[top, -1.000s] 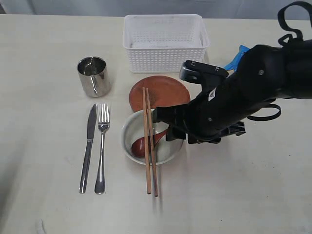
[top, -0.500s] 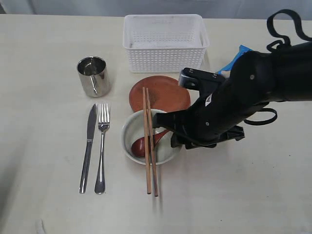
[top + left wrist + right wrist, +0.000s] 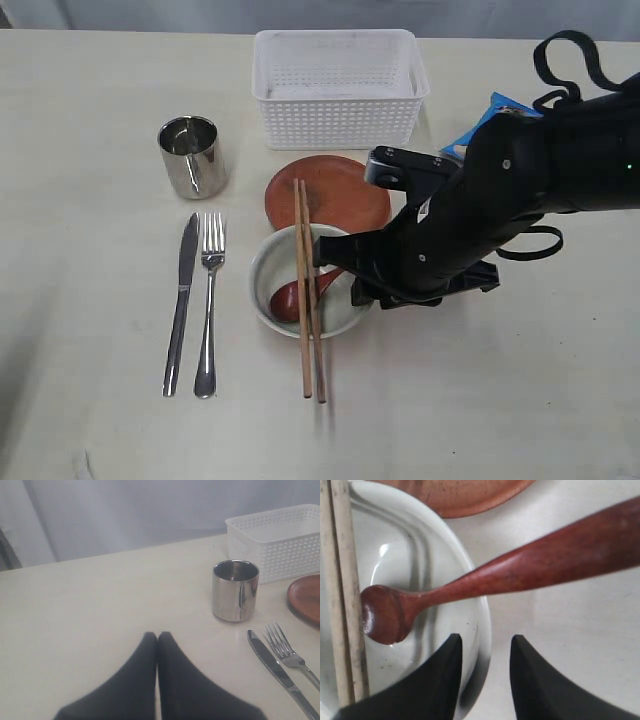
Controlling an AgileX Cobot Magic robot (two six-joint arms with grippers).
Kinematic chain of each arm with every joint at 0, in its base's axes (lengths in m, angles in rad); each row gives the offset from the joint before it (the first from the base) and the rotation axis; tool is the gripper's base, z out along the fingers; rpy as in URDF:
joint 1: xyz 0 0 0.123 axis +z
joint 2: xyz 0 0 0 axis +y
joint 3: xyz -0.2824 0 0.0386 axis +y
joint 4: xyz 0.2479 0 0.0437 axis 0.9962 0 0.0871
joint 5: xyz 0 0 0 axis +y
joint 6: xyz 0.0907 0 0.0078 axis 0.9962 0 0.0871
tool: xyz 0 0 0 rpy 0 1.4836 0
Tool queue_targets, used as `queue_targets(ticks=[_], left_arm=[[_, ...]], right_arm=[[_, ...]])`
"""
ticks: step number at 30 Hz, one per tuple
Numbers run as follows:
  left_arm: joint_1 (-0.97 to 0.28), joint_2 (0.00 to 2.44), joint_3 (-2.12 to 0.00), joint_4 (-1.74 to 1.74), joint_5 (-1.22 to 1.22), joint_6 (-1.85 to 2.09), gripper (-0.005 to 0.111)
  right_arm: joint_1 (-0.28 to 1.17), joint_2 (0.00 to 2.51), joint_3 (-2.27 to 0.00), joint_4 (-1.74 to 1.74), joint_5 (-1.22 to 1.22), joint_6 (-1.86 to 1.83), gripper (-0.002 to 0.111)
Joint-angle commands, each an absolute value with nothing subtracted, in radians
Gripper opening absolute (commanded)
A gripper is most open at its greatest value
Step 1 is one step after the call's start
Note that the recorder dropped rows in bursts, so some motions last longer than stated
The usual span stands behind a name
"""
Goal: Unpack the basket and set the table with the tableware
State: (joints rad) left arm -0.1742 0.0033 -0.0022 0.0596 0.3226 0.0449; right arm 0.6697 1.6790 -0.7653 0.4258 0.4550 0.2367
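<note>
The off-white bowl (image 3: 262,290) sits at the table's middle with the reddish-brown spoon (image 3: 290,298) inside and the chopsticks (image 3: 308,330) laid across it. Behind it are the brown plate (image 3: 340,190) and the white basket (image 3: 340,110). The steel mug (image 3: 191,155), knife (image 3: 181,300) and fork (image 3: 209,300) lie to the left. My right gripper (image 3: 484,640) is open and straddles the bowl's (image 3: 410,545) right rim: one finger is inside and the other outside, with a gap beside the rim. The spoon's handle (image 3: 530,565) lies just ahead of it. My left gripper (image 3: 158,635) is shut on nothing.
A blue bag (image 3: 495,110) lies behind my right arm, right of the basket. The left wrist view shows the mug (image 3: 235,591), the knife (image 3: 272,665), the fork (image 3: 287,652) and the basket (image 3: 280,540) ahead on the cream table (image 3: 100,605).
My right arm has settled lower at the bowl's right side and its jaws have narrowed around the rim. The bowl, spoon and chopsticks have not moved.
</note>
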Motion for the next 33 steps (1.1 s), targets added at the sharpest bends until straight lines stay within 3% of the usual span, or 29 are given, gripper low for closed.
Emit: queue_targets(ticks=[1,33], left_arm=[[-0.172,0.0,0.0,0.051,0.322,0.044,0.0],[-0.172,0.0,0.0,0.051,0.322,0.044,0.0]], right_arm=[[0.67,1.682,-0.761,0.421,0.456,0.232,0.031],[0.67,1.733,-0.761,0.446,0.412,0.225,0.032]])
